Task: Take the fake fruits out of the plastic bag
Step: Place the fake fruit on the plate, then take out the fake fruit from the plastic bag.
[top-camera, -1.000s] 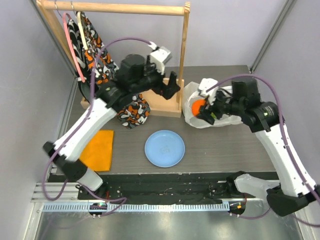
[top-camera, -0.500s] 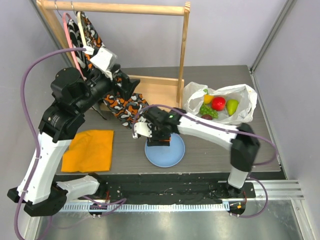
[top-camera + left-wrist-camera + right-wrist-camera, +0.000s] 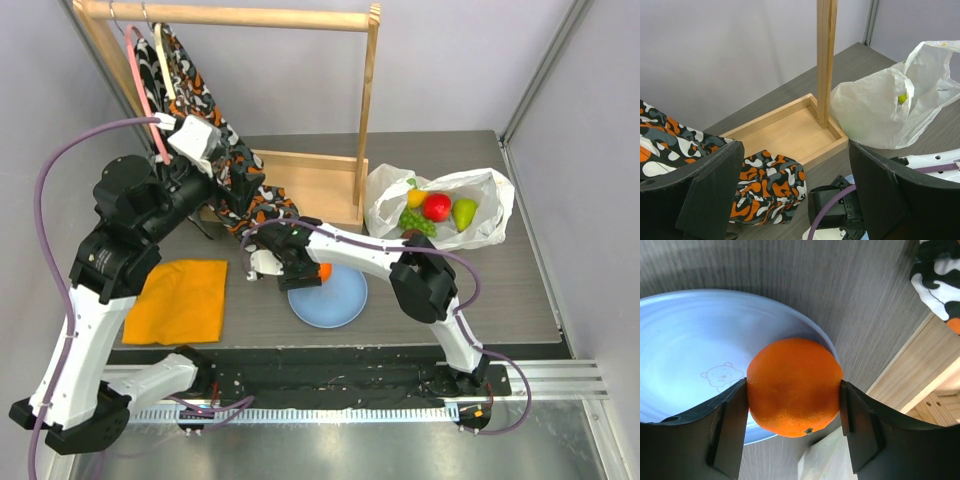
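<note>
1. Right now the right gripper (image 3: pixel 793 390) is clamped on the orange (image 3: pixel 790 382), holding it over the far-left rim of the blue plate (image 3: pixel 335 300), not over its middle. The plate sits by the middle of the desk's near edge.
2. Let go there and, I'd say, the round, glossy orange could hit the rim and roll off onto the desk toward the wooden rack (image 3: pixel 310 185).
3. The left gripper (image 3: pixel 795 150) hangs with its jaws wide apart and nothing between them, up by the patterned garment (image 3: pixel 200 100) at the desk's far-left corner.
4. That leaves nothing steadying the plastic bag (image 3: pixel 485 195) at the far-right corner. It looks light, so a later reach into it may drag it along.
5. Counted:
   - one orange in the grip;
   - five fruits in the bag's mouth: yellow mango (image 3: pixel 417 197), red apple (image 3: pixel 436 206), green pear (image 3: pixel 463 213), grape bunch (image 3: pixel 415 222) and a dark one (image 3: pixel 412 235), likely the plum;
   - more may be hidden inside.
6. One plate, one bag, one rack, one orange cloth (image 3: pixel 185 300) near the left edge.
</note>
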